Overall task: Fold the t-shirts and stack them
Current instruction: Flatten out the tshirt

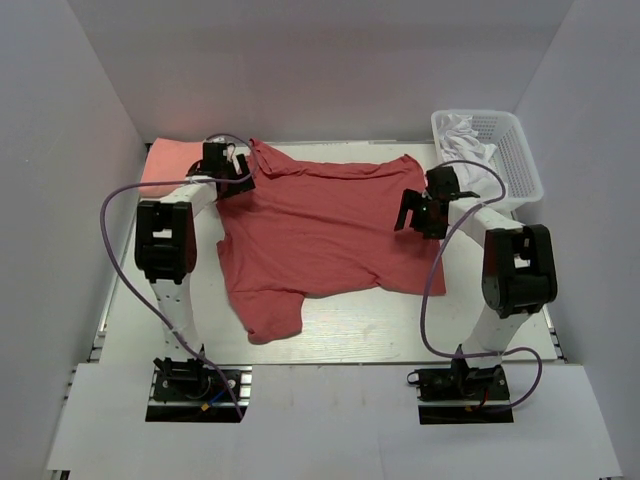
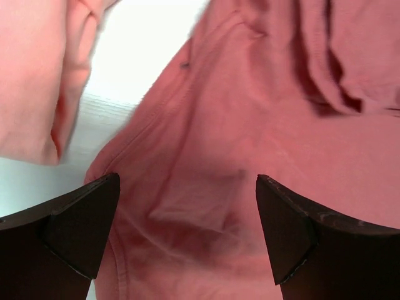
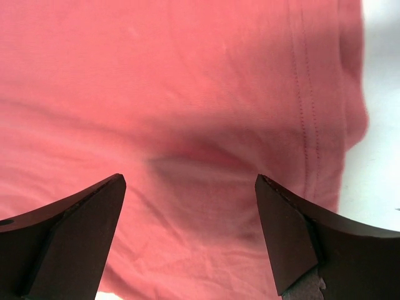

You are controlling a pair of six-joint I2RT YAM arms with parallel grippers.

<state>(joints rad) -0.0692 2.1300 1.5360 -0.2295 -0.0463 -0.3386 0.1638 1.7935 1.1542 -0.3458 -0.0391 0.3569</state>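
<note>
The brick-red t-shirt (image 1: pixel 330 235) lies spread and a little rumpled across the middle of the table, with one sleeve trailing toward the near left. A salmon-pink t-shirt (image 1: pixel 168 160) sits folded at the back left corner. My left gripper (image 1: pixel 242 182) hovers open over the red shirt's back left edge. In the left wrist view its jaws (image 2: pixel 187 231) stand wide over wrinkled red cloth (image 2: pixel 262 125), and the pink shirt (image 2: pixel 31 75) lies to the left. My right gripper (image 1: pixel 410 217) is open above the shirt's right part, its jaws (image 3: pixel 190 231) empty over red fabric (image 3: pixel 187 94) near a stitched hem.
A white plastic basket (image 1: pixel 520 160) holding white cloth (image 1: pixel 468 135) stands at the back right. White walls close in the table on three sides. Purple cables loop off both arms. Bare white tabletop (image 3: pixel 378 187) shows just right of the shirt's hem.
</note>
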